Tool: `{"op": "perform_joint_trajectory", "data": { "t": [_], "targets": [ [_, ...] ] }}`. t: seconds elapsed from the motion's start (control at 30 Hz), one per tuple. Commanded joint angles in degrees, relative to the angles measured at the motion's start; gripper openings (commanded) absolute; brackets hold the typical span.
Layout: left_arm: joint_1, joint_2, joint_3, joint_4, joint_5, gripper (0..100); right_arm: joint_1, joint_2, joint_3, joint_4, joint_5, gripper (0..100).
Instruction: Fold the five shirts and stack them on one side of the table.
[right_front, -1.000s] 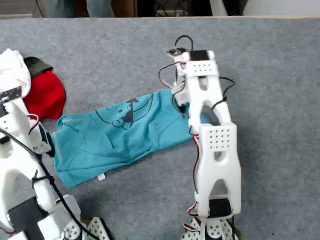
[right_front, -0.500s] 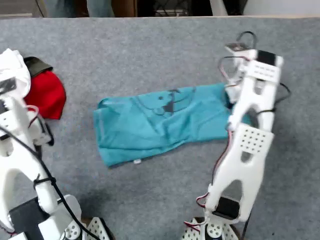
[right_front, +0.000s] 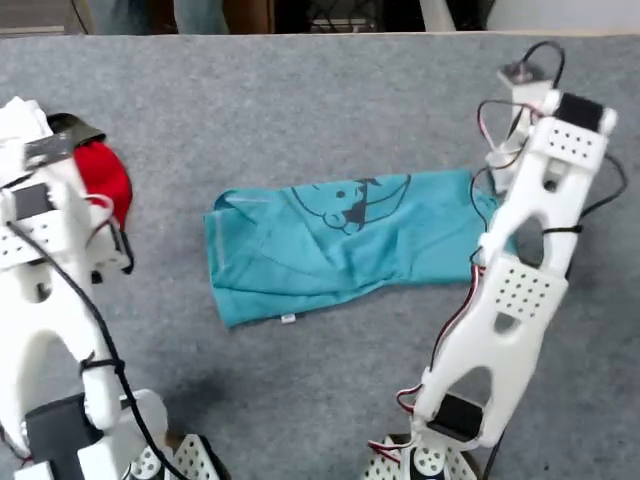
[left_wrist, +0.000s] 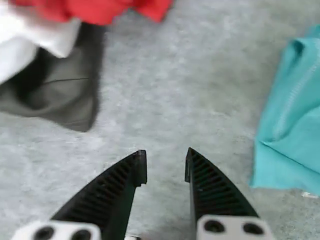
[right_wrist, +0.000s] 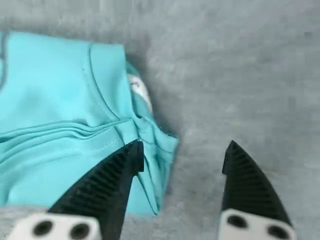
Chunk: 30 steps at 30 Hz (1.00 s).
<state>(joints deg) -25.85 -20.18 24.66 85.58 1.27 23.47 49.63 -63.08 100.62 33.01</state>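
Now that the right gripper (right_wrist: 184, 147) has dragged the teal shirt (right_front: 340, 250) toward its own side, its jaws stand apart over the shirt's end, seemingly released. Well apart from that shirt, the left gripper (left_wrist: 165, 152) hangs slightly parted near the red shirt (right_front: 108, 172).

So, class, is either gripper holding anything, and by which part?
Nothing is held. The left gripper is open over the table; the right gripper is open at the edge of the teal shirt.
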Motion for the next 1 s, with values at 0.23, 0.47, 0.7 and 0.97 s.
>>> {"op": "perform_joint_trajectory", "data": {
  "t": [0.23,0.47,0.7,0.97],
  "targets": [
    [-8.3,-2.2,-0.3,6.2,-11.5,15,-18.7,-35.2,27.0,0.5,6.9,1.2],
    [-12.0,-2.9,9.3,0.8,-15.2,15,-46.2,-46.0,49.9,-7.0,10.5,15.9],
    [-23.2,-11.7,15.1,-2.3,-22.5,15,-59.4,-35.6,56.4,-18.6,8.2,17.4],
    [-25.3,-17.8,19.7,-2.3,-22.7,15,-64.0,-21.9,49.1,-20.0,5.8,17.3]
  ]
}}
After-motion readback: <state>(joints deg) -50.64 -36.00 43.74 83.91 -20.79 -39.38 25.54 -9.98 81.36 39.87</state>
